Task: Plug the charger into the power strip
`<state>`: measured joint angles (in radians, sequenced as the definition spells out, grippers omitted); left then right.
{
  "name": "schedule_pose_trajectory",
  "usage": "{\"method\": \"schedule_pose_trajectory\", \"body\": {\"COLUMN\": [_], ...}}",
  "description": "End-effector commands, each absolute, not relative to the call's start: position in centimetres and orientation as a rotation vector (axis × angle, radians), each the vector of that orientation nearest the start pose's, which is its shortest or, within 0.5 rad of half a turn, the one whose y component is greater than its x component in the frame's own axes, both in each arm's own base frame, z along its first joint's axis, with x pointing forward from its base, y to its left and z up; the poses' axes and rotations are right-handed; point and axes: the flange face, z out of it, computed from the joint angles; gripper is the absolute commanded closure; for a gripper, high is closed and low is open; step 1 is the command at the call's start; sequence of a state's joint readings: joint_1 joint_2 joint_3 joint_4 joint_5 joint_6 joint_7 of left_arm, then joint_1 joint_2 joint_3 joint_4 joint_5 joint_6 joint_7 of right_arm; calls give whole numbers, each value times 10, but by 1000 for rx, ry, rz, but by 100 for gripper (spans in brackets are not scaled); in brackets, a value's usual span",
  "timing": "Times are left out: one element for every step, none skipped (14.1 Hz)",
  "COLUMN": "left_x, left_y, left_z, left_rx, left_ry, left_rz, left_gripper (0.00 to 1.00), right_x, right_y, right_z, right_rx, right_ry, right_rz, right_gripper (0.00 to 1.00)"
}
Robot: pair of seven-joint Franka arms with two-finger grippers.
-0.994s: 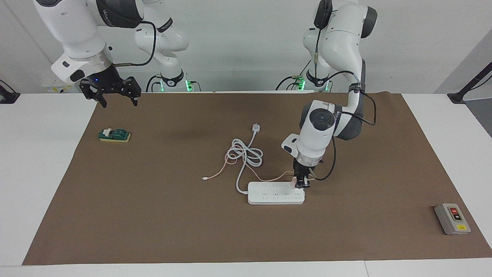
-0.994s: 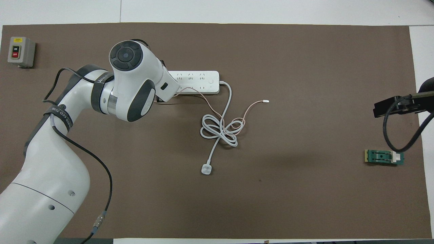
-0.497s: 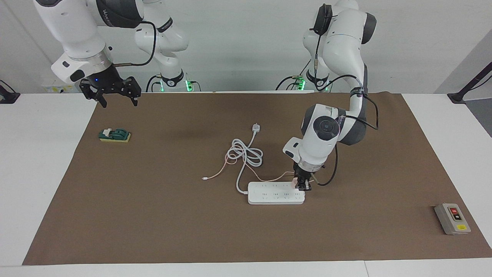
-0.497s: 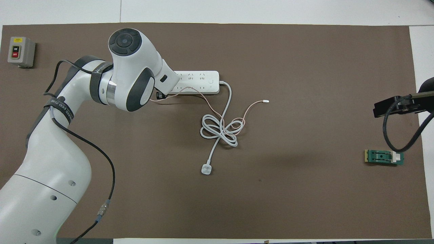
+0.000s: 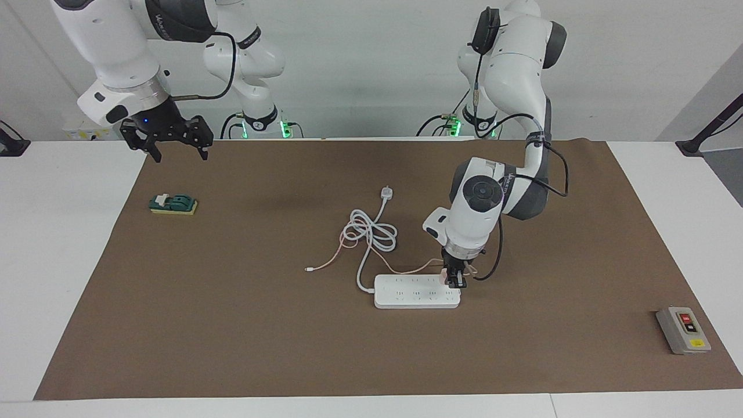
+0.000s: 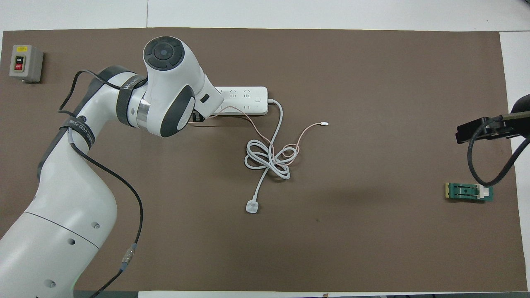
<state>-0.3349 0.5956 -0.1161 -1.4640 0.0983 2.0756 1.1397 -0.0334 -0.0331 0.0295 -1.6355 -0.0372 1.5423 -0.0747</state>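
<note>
The white power strip (image 5: 415, 292) (image 6: 244, 99) lies mid-table on the brown mat. My left gripper (image 5: 455, 282) points straight down onto the strip's end toward the left arm's side, shut on the pale-pink charger (image 5: 445, 273). The charger sits at the strip's top face; I cannot tell whether its prongs are in a socket. Its thin pink cable (image 5: 348, 258) (image 6: 306, 130) trails away over the mat toward the robots. In the overhead view the left arm's wrist hides the gripper and charger. My right gripper (image 5: 180, 155) (image 6: 476, 130) waits open, high over the mat's edge.
The strip's thick white cord (image 5: 370, 232) lies coiled nearer the robots and ends in a white plug (image 5: 387, 193) (image 6: 251, 206). A grey button box (image 5: 683, 330) (image 6: 25, 63) sits at the left arm's end. A green part (image 5: 173, 204) (image 6: 469, 191) lies below the right gripper.
The left arm's wrist swayed a little above the strip while its gripper stayed at the same end with the charger. The right arm has not moved.
</note>
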Motion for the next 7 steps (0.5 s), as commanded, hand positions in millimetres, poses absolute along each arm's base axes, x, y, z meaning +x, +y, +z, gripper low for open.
{"method": "schedule_pose_trajectory", "body": {"left_x": [644, 642, 643, 644, 644, 644, 645], "left_y": [-283, -284, -282, -283, -283, -284, -283], "left_z": [282, 282, 281, 283, 282, 282, 283], "left_rx": [-2123, -2126, -2128, -2127, -2129, -2127, -2130], "left_ry": [2256, 2255, 2252, 2248, 2246, 2247, 2244], "left_rz": [98, 92, 88, 70, 67, 65, 63], "left_gripper": [100, 100, 100, 100, 100, 100, 100], "right_x": [536, 536, 536, 536, 536, 536, 536], "right_y": [-6, -6, -6, -6, -6, -6, -6], "right_z": [615, 615, 615, 615, 615, 615, 615], "right_rx": [-3175, -3175, -3175, -3175, -3175, -3175, -3175], "right_ry": [-149, -149, -149, -149, -149, -149, -149], "right_rz": [79, 76, 74, 76, 76, 79, 76], "right_gripper": [0, 0, 0, 0, 0, 0, 0]}}
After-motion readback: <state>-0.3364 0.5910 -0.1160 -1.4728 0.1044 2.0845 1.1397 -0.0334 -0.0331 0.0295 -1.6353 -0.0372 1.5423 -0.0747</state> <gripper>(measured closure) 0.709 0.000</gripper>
